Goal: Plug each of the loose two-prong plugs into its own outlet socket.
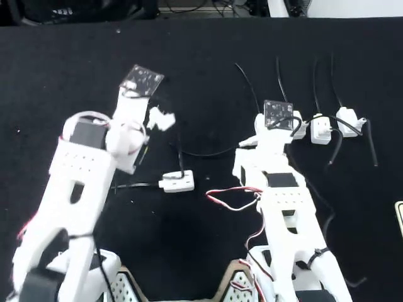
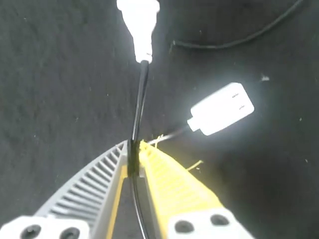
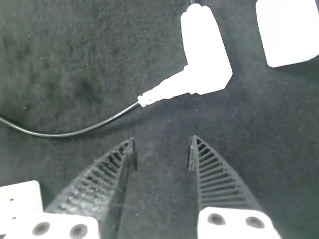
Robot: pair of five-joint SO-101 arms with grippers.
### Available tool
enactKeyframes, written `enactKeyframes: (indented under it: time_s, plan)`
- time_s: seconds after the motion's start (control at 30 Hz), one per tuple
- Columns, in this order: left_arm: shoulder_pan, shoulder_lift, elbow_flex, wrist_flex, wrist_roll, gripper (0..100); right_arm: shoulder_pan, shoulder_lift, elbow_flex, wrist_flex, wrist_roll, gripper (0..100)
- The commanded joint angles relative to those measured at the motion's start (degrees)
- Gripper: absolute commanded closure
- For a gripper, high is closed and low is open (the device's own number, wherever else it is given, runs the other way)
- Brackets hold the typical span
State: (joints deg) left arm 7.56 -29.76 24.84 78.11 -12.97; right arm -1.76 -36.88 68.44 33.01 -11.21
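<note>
Black thin cord [image 2: 142, 84]: my left gripper [image 2: 133, 152] pinches it.
Right gripper [image 3: 160, 152]: fingers apart, empty.
White plastic socket blocks [image 2: 222, 108]: several, the one near my left gripper with slots bare.

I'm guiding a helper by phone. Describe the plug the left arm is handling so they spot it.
On the black cloth table, find the left arm's gripper pinching a thin black cable. At that cable's end is a small white two-prong plug. Unlike the flat white outlet socket nearby, its cable is gripped.
</note>
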Motion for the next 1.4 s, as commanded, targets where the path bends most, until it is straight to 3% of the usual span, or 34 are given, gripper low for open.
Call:
enactKeyframes:
  time_s: [0.0, 0.17, 0.3, 0.5, 0.73, 0.93, 1.03, 1.27, 1.37]
  plan:
    - [0.84, -11.96, 12.0, -10.02, 0.97, 97, -1.58, -1.98, -4.35, -0.53, -2.81, 83.7]
    - [8.13, -24.0, 25.89, -15.82, 1.05, 97, -3.16, -1.98, -4.09, -0.79, -4.04, 83.9]
    - [14.55, -32.44, 34.59, -20.75, 5.71, 97, -2.46, -1.98, -4.18, -0.79, -4.04, 83.9]
    - [17.19, -38.15, 39.08, -21.71, 6.59, 97, -2.46, -1.98, -4.0, -0.88, -4.04, 83.9]
    - [15.16, -38.24, 41.27, -21.19, 6.42, 96, -2.73, -1.98, -3.91, -0.88, -4.04, 83.7]
    - [16.75, -38.33, 42.33, -18.02, 4.75, 79, -2.81, -1.98, -3.91, -0.88, -4.04, 83.7]
    - [16.22, -38.86, 41.63, -17.23, 2.11, 77, -2.81, -1.98, -3.91, -0.88, -4.04, 83.7]
    - [1.71, -38.07, 39.16, -24.7, 1.23, 79, -2.9, -1.98, -3.91, -0.79, -4.04, 83.6]
    - [-0.31, -35.08, 41.54, -29.89, 0.88, 79, -2.9, -1.98, -3.91, -0.79, -4.04, 83.6]
